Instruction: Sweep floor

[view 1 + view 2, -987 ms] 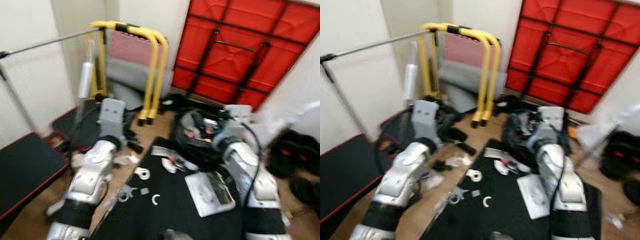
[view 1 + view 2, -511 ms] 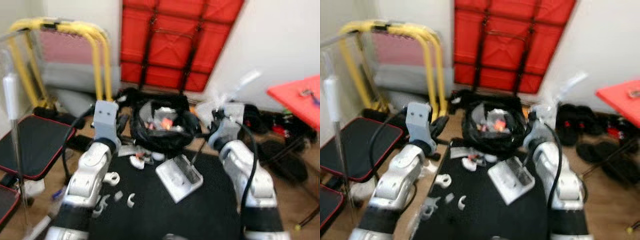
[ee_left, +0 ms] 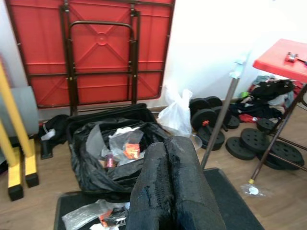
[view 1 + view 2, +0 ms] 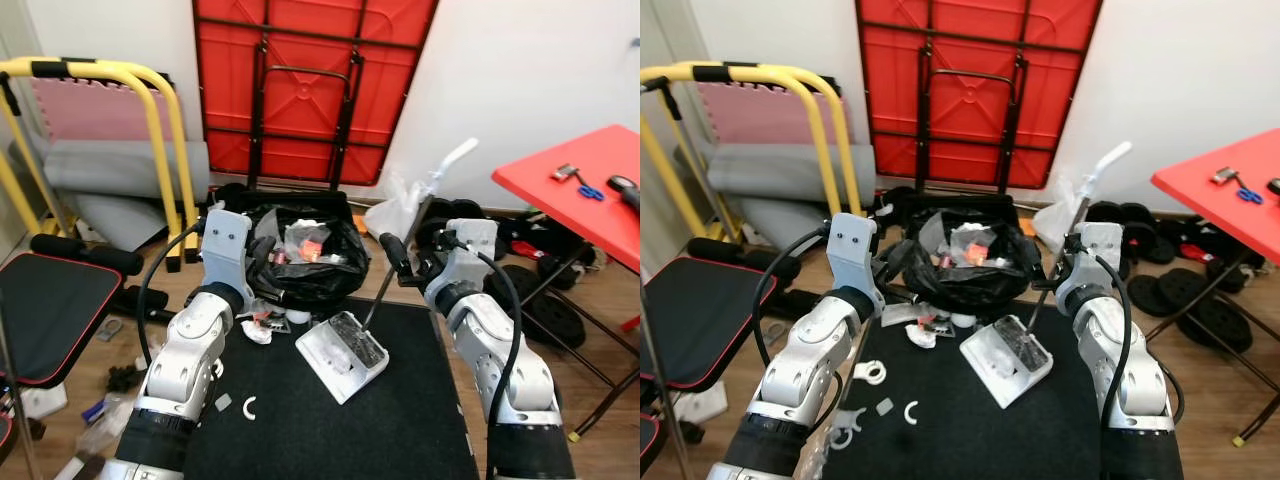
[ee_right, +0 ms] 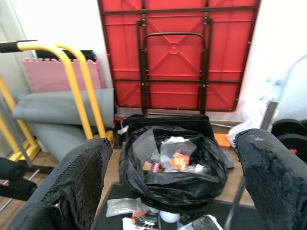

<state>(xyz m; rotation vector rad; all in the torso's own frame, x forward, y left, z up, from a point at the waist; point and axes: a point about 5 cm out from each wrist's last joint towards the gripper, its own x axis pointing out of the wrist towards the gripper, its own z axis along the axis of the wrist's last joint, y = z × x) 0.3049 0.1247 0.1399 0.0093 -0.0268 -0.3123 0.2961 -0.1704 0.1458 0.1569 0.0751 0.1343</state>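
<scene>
Behind the left arm [image 4: 185, 350], litter [image 4: 262, 325] lies half-hidden.

Black bin bag [image 4: 965, 275], red folded table [image 4: 975, 90]

Wooden floor [image 4: 600, 350], black mat [image 4: 400, 420] on it, white dustpan [image 4: 342, 355] and scraps [image 4: 248, 407] on the mat, black rubbish bag [image 4: 300, 262] just behind the mat, weight plates [image 4: 545, 310] beside it

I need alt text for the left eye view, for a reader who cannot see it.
A black bin bag full of rubbish stands before two silver arms, a white dustpan on the black mat beside it. A red folded table leans on the wall.
</scene>
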